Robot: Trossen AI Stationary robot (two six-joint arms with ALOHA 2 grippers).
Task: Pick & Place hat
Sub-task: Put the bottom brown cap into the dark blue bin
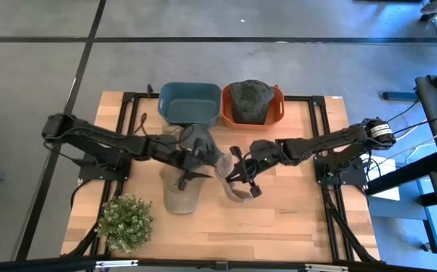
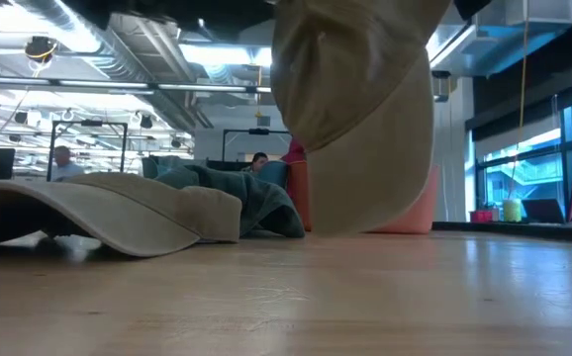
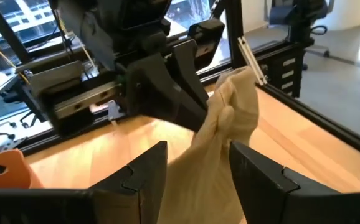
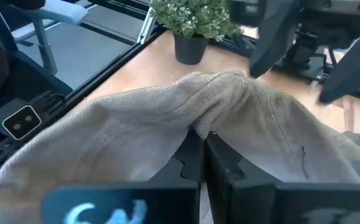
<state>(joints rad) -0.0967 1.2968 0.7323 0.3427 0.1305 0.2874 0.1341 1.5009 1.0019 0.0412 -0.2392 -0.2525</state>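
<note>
A tan hat [image 1: 232, 183] hangs bunched from my right gripper [image 4: 202, 142], which is shut on it near the table's middle; the low view shows it [image 2: 360, 109] hanging. My left gripper [image 3: 195, 171] is open, its fingers pointing toward that same hat [image 3: 230, 118], just short of it. A second tan hat [image 1: 181, 193] lies flat on the table under my left arm, also seen low [image 2: 108, 213]. A grey-green hat [image 1: 194, 137] lies behind it. A dark green hat [image 1: 250, 100] sits in the orange bin [image 1: 277, 109]. My right gripper pinches a gathered fold of the tan hat's cloth [image 4: 214, 109] between its two shut fingers. The cloth drapes over both sides of the fingers. The hat hangs below them, its lower edge [image 2: 365, 229] close above the table. My left gripper: its fingers [image 3: 255, 174] do not yet touch the cloth.
A blue bin [image 1: 190, 103] stands beside the orange bin at the table's far edge. A potted plant [image 1: 125, 221] stands at the near left corner. Bare wood lies along the near edge and the right side [image 1: 302, 211]. People sit in the room beyond [image 2: 63, 163].
</note>
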